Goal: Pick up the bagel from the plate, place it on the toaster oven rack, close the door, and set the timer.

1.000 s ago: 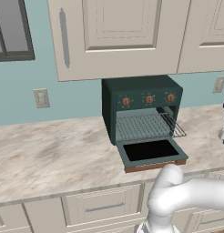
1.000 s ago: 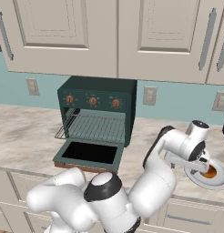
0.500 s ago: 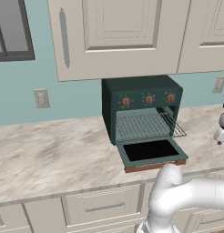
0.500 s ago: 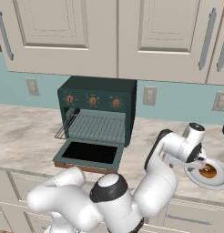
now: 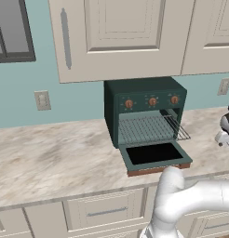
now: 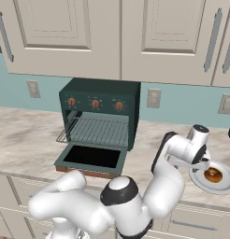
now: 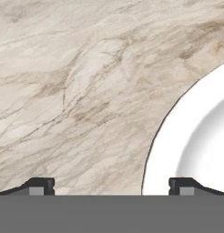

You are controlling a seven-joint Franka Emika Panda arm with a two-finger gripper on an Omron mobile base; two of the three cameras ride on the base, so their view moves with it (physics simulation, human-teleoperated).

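The jaws stand wide apart over the beige marbled table (image 7: 77,91), one tip above the plain white round plate's (image 7: 196,136) rim; golden-brown bagel (image 6: 213,175) on it.

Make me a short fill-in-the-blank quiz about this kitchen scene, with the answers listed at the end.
1. The bagel lies on the white ____.
2. The door of the dark green toaster oven hangs ____.
3. In the hand view the gripper looks down with its jaws ____, over the marble counter and the rim of the plate.
4. The toaster oven rack holds ____.

Missing words: plate; open; open; nothing
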